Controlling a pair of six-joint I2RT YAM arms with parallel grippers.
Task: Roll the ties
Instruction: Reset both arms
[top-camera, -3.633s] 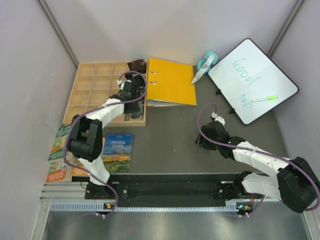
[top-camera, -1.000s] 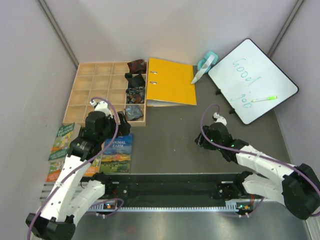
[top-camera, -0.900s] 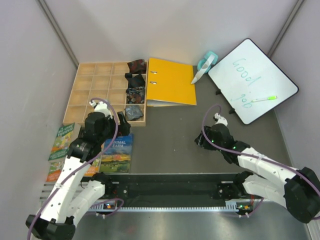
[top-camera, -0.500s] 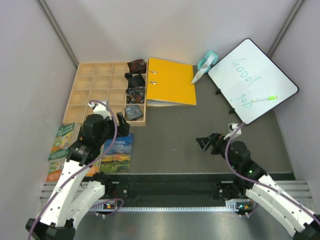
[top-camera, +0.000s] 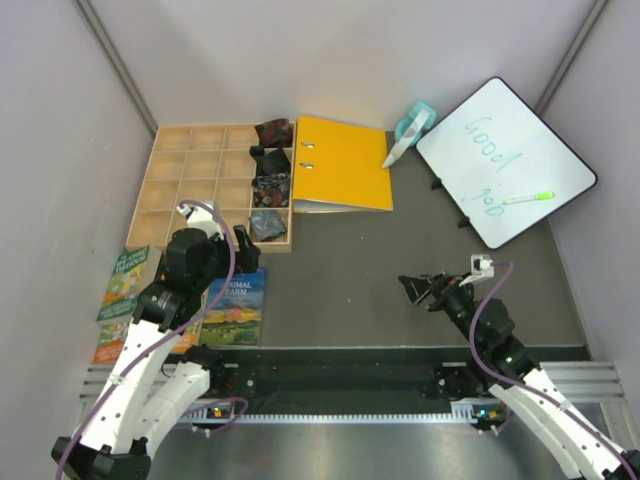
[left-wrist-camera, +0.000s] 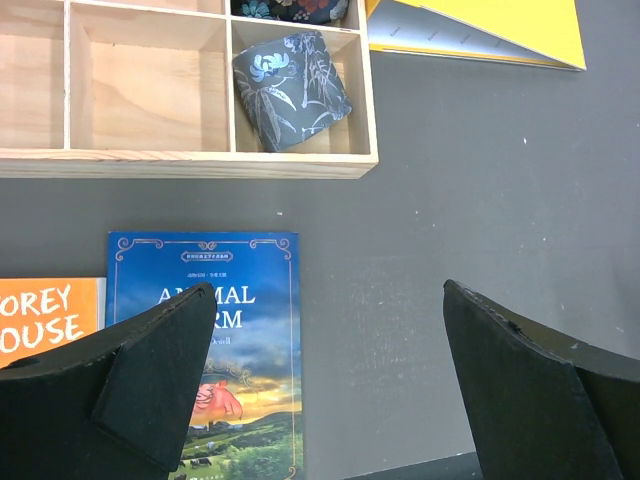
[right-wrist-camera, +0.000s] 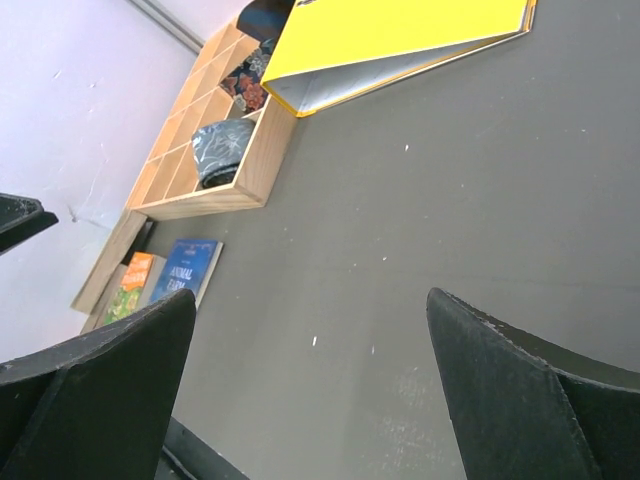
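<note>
Ties (top-camera: 266, 224) — four small fabric rolls, all in the right-hand column of the pale wooden compartment tray (top-camera: 190, 170). Dark red roll (top-camera: 273, 130) in the far cell, then black roll (top-camera: 267, 160), then dark speckled roll (top-camera: 268, 191), and silvery grey-blue leaf-patterned roll (left-wrist-camera: 291, 88) in the near corner cell. No unrolled tie in view.

Left two-finger gripper (left-wrist-camera: 327, 300): jaws spread wide with nothing between them, hanging just on the near side of the tray, partly over the blue paperback book (left-wrist-camera: 255, 350). Right two-finger gripper (right-wrist-camera: 310, 300): also spread and empty, well off to the tray's right over bare table.

Risks, as judged:
- The grey-blue roll sits askew and loose in its cell, so springy fabric could unwind.
- A low swing of the left arm could catch the tray's near rim and jolt all four rolls.
- The yellow ring binder (top-camera: 343, 163), hard by the tray's right side, could shove the tray if nudged.

Surface: dark grey matte tabletop (top-camera: 340, 270) with a few pale specks. Room: plain pale walls (top-camera: 350, 50) close behind and left of the tray — tight quarters
</note>
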